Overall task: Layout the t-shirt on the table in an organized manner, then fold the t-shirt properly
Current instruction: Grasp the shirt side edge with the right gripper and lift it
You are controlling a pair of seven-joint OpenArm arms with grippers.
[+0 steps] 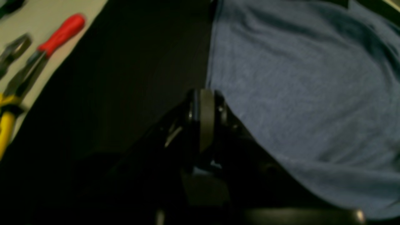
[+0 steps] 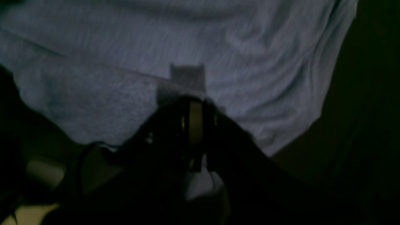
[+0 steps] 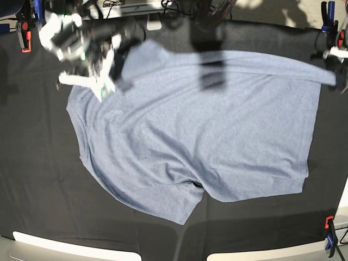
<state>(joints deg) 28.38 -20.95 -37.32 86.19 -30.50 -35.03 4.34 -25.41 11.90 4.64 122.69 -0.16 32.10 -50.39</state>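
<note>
I see one t-shirt (image 3: 196,130) spread plain side up across the middle of the table (image 3: 38,179), its black cloth showing on every side of the garment. One sleeve points toward the table's near edge. The far edge of the shirt is lifted off the cloth in a taut line between my two arms.

The right gripper (image 3: 111,73) sits at the shirt's far corner on the base view's left, jaws pressed together on the fabric. The right wrist view shows a dark square shadow on the t-shirt (image 2: 250,62) just past the right gripper's tips, with wrinkles running across the cloth beyond.

The left gripper (image 3: 340,54) is only partly in view at the shirt's opposite far corner. From the left wrist camera the left gripper (image 1: 206,97) is closed narrow right at the side edge of the t-shirt (image 1: 312,93); I cannot tell for sure from that blurred view whether fabric is pinched between the tips.

Only that view shows hand tools beyond the table's edge: a red-handled one (image 1: 61,34), a yellow-handled one (image 1: 6,125) and a third in plain metal (image 1: 14,50).

Around the table I count four clamps: two at the far left corner (image 3: 23,32), one at the far right (image 3: 324,13), one at the near right (image 3: 329,239).
</note>
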